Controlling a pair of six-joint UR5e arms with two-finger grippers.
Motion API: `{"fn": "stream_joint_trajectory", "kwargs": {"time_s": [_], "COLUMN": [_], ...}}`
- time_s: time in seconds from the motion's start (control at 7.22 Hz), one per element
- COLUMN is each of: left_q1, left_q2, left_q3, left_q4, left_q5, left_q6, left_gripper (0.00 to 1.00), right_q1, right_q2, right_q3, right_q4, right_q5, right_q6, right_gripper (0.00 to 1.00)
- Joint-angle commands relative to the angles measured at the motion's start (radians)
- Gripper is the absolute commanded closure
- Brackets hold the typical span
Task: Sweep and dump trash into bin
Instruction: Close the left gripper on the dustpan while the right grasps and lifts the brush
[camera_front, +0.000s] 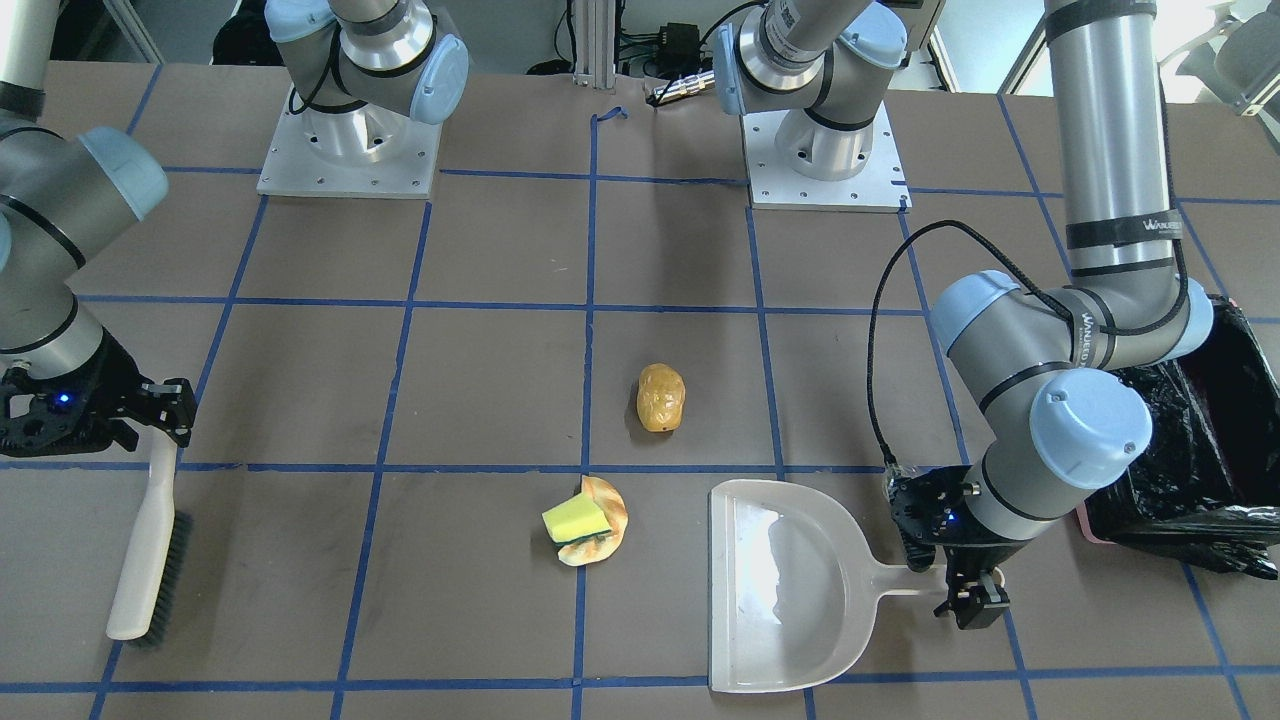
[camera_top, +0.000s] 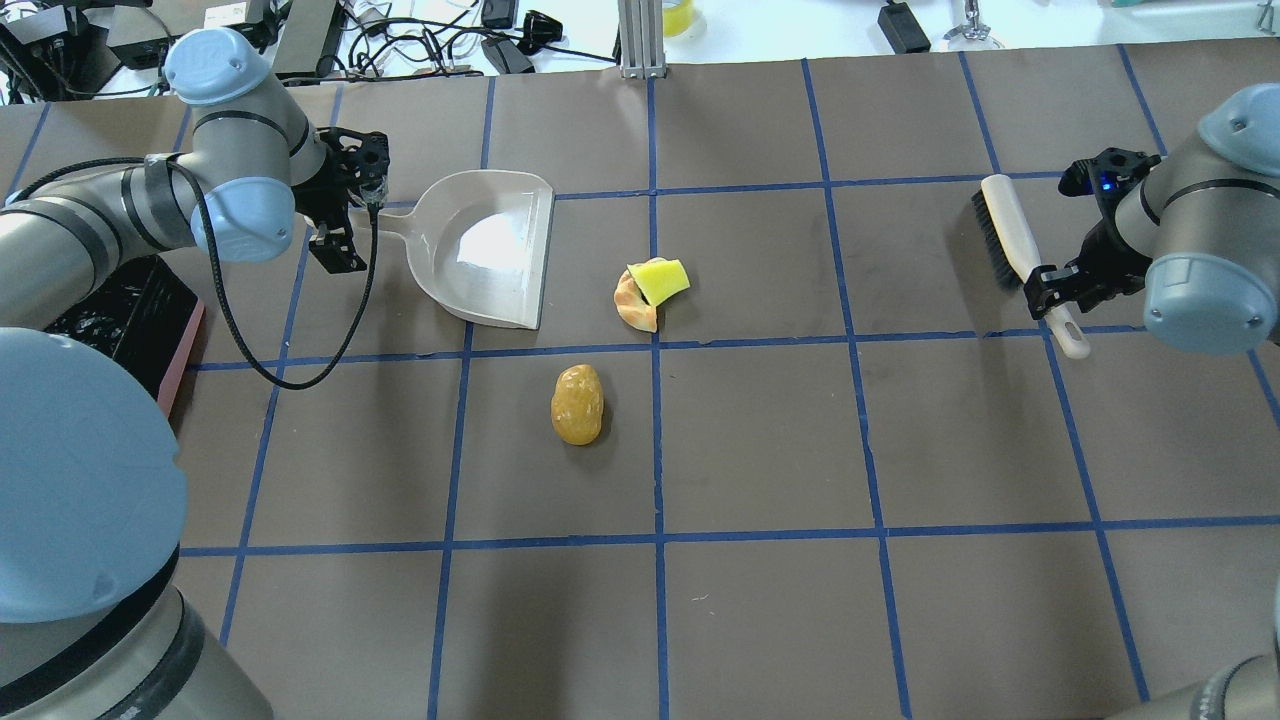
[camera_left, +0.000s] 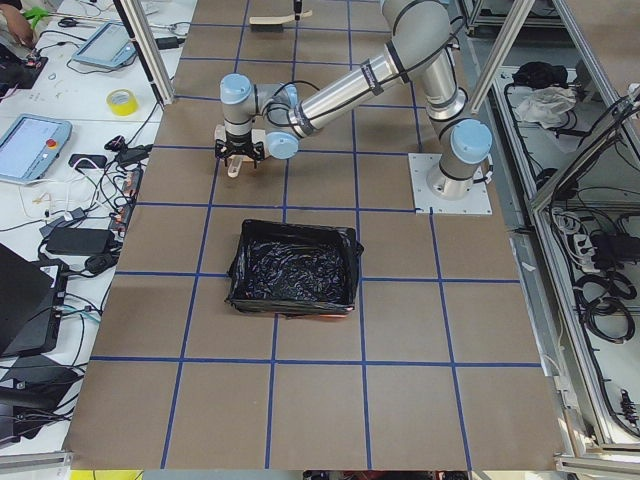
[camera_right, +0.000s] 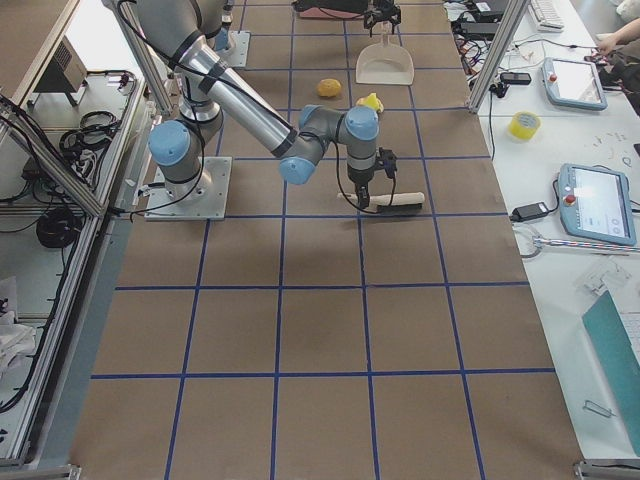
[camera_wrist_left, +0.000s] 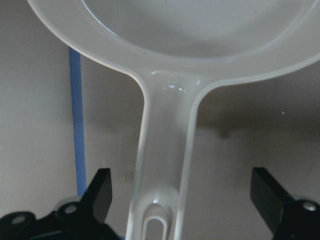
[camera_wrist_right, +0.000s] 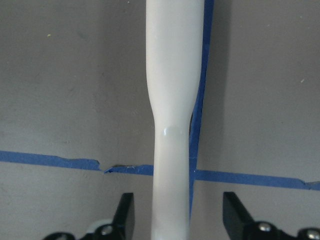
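Observation:
The trash lies mid-table: a glossy yellow-brown potato-like lump, and a yellow sponge block resting on a tan bread-like piece. The beige dustpan lies flat beside them. My left gripper is open, its fingers wide apart on either side of the dustpan handle. My right gripper is open and straddles the handle of the beige brush, with gaps on both sides. The bin stands behind my left arm.
The brown table is marked with a grid of blue tape. Both arm bases stand at the robot's edge of the table. Cables and monitors lie beyond the far table edge.

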Motion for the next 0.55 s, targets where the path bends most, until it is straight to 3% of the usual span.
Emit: {"fn": "stream_joint_trajectory", "kwargs": {"time_s": [0.0, 0.28, 0.42], "left_q1": [0.000, 0.000, 0.000], "left_q2": [0.001, 0.006, 0.007], "left_q3": [0.000, 0.000, 0.000], "left_q4": [0.016, 0.035, 0.036], "left_q5": [-0.001, -0.001, -0.001], "left_q6": [-0.007, -0.004, -0.004], "left_gripper": [0.34, 1.00, 1.00], "right_q1": [-0.001, 0.001, -0.001], "right_q2": [-0.003, -0.002, -0.005], "right_q3": [0.000, 0.002, -0.001], "right_q4": [0.012, 0.014, 0.012], "right_q5": [0.003, 0.006, 0.009], "right_q6": [0.011, 0.015, 0.020], "right_gripper": [0.67, 0.72, 0.78]}}
